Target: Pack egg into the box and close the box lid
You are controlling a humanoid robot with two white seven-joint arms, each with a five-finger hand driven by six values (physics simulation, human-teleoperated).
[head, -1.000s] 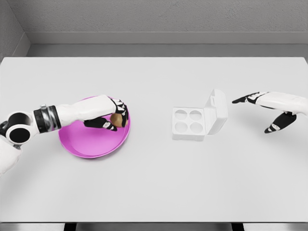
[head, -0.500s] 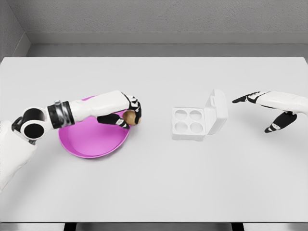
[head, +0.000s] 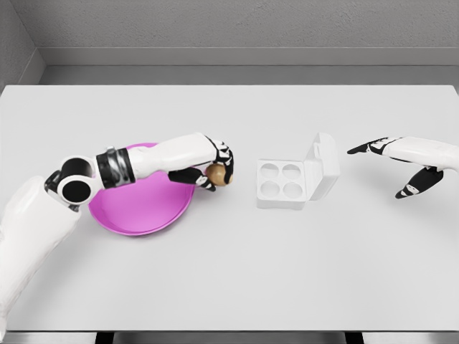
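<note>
Fingers (head: 224,159) of the left hand (head: 217,166) are curled around the brown egg (head: 216,175), holding it above the desk (head: 229,272) between the pink plate (head: 136,215) and the white box (head: 295,179). Left forearm extends level over the plate's far rim. Box lid stands open, four cups visible. Right hand (head: 401,161) hovers near the desk's right edge, fingers spread and holding nothing.

Simulated test space, bare white table (head: 229,272), plain grey walls (head: 244,25)
</note>
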